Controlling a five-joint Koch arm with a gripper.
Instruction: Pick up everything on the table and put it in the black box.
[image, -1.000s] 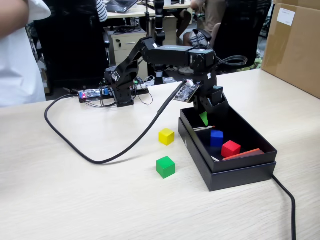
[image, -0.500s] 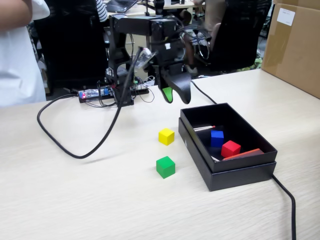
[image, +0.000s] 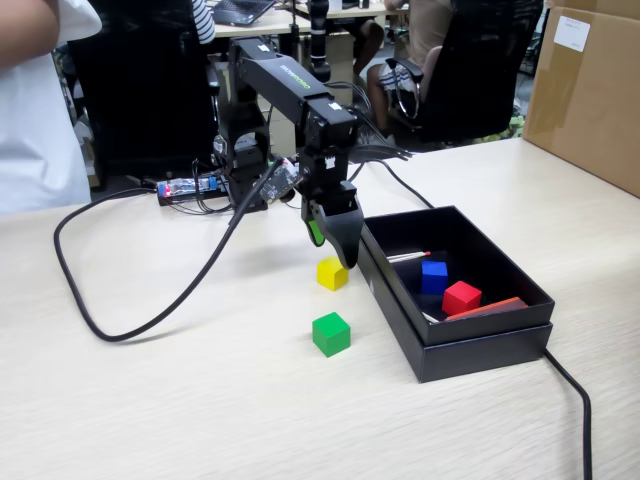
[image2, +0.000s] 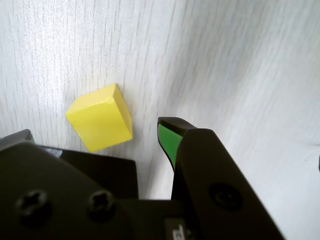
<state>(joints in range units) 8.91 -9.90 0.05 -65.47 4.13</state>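
The yellow cube (image2: 100, 117) is sitting on the table (image: 150, 400) just beside the black box (image: 480, 345), and your gripper (image2: 95, 136) is hanging over it, jaws spread. It's lying skewed to the jaws, so closing off-center is probably knocking it away.

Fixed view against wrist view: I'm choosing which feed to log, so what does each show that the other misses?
Only the fixed view shows the black box holding the blue cube and red cube, the green cube out on the table, the thick black cable and the arm's body. Only the wrist view shows, close up, the open gap between the jaws with the yellow cube ahead of it. Both show the gripper, the yellow cube and the tabletop.
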